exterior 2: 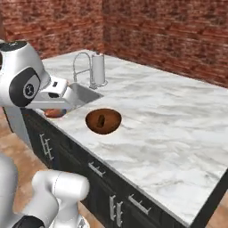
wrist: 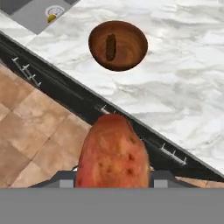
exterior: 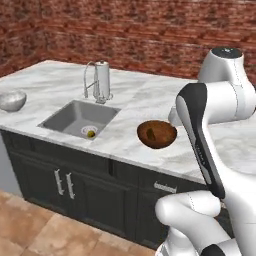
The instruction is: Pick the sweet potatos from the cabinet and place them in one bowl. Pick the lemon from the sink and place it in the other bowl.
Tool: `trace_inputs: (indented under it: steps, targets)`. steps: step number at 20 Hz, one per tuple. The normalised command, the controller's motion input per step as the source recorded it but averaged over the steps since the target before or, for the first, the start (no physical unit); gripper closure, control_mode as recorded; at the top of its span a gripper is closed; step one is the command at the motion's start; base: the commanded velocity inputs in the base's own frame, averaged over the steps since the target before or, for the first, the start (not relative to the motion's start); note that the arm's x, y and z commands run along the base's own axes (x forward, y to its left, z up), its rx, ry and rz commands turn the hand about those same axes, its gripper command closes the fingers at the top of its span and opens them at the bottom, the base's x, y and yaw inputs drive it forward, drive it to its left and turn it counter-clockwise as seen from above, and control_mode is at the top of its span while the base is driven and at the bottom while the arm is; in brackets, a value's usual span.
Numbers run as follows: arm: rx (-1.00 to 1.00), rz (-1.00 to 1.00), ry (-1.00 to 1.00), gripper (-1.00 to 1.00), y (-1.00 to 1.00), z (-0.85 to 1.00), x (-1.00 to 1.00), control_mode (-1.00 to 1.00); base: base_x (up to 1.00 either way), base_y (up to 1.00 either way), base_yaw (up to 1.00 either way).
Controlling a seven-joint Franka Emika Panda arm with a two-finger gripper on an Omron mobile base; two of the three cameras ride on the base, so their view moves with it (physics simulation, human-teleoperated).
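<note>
Gripper [wrist: 113,183] clamping one sweet potato [wrist: 113,153] is hovering off the bench's [wrist: 183,87] front edge, second sweet potato [wrist: 110,47] lying in wooden bowl [wrist: 131,39] near that edge, lemon [wrist: 51,18] sitting in sink [wrist: 30,15].

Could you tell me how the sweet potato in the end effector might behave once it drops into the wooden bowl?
The sweet potato looks oval and firm, so it will probably roll down the wooden bowl's curved inside. It may nudge the tuber already lying there.
</note>
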Motion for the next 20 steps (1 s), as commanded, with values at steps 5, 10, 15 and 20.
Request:
trace_inputs:
  steps: [5,10,15,20]
  targets:
    - [0.0,0.0,0.0,1.0,0.0,0.0,0.0,1.0,0.15,0.32,-0.89]
    - [0.0,0.0,0.0,1.0,0.0,0.0,0.0,1.0,0.45,0.51,-0.74]
    - [0.0,0.0,0.0,1.0,0.0,0.0,0.0,1.0,0.64,0.6,-0.26]
    - [0.0,0.0,0.0,1.0,0.0,0.0,0.0,1.0,0.19,0.35,-0.05]
